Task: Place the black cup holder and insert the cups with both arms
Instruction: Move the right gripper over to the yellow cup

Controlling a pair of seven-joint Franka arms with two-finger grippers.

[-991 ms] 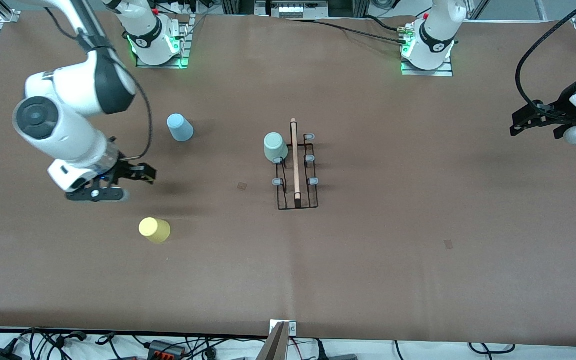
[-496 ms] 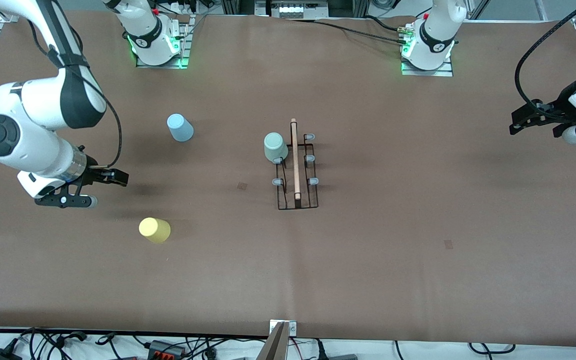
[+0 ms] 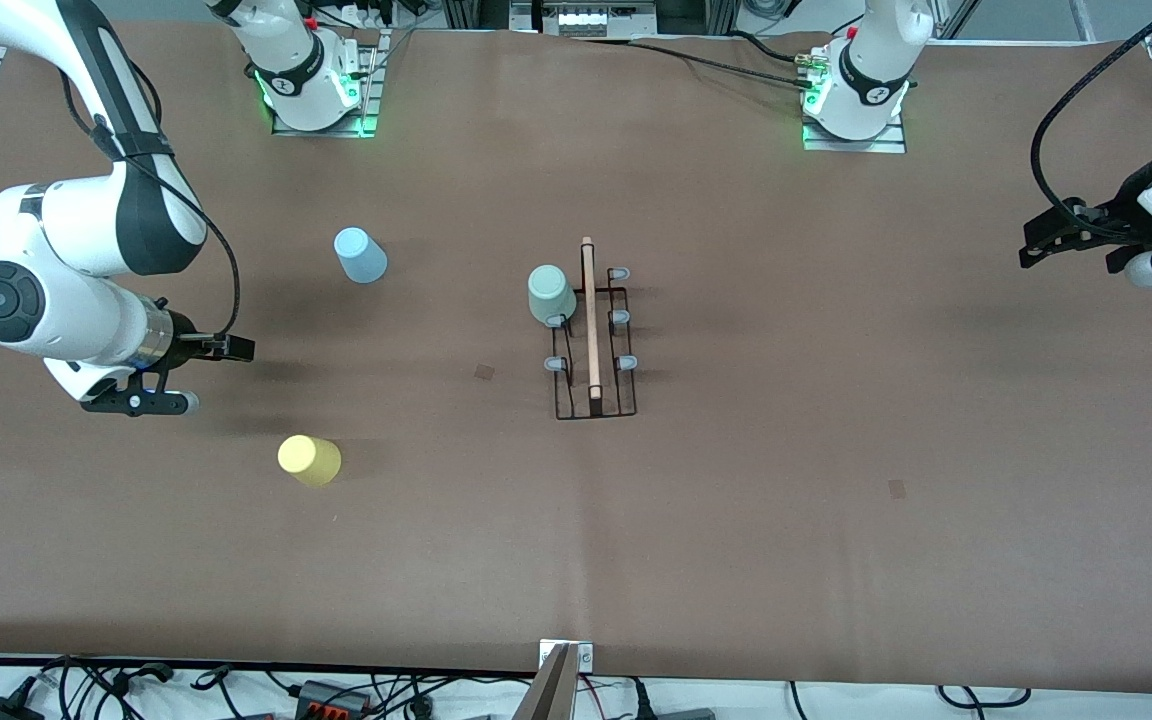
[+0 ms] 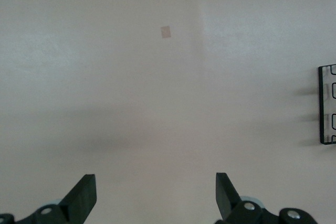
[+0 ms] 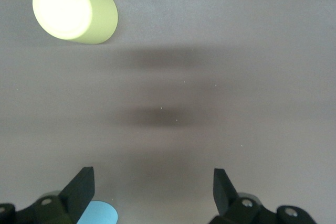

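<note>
The right gripper [image 3: 221, 350] hangs in the air over the brown table [image 3: 736, 520], at the right arm's end. Its two black fingers [image 5: 79, 190] are spread wide apart, and nothing is between them. Close to this claw, lower on the table and nearer to the front camera, stands the yellow cup [image 3: 309, 460], upside down. It stands apart from the claw. In the right wrist view the yellow cup [image 5: 73, 10] shows its flat bottom, with bare table between it and the fingers. The light blue cup [image 3: 360, 255] also stands upside down near this claw, farther from the front camera than the yellow cup.

Out from there, well apart from the claw and toward the middle of the table, stands the black cup holder [image 3: 591, 345] with its light wooden rod [image 3: 589, 315] on top. The grey-green cup [image 3: 550, 294] sits upside down on one of its pegs, on the side toward the right arm. The other grey-tipped pegs [image 3: 625, 363] are bare.

The left gripper [image 3: 1036, 248] waits in the air over the left arm's end of the table, well apart from the holder. Its fingers [image 4: 84, 195] are wide apart too and hold nothing. The left wrist view catches only an edge of the holder [image 4: 326, 103].
</note>
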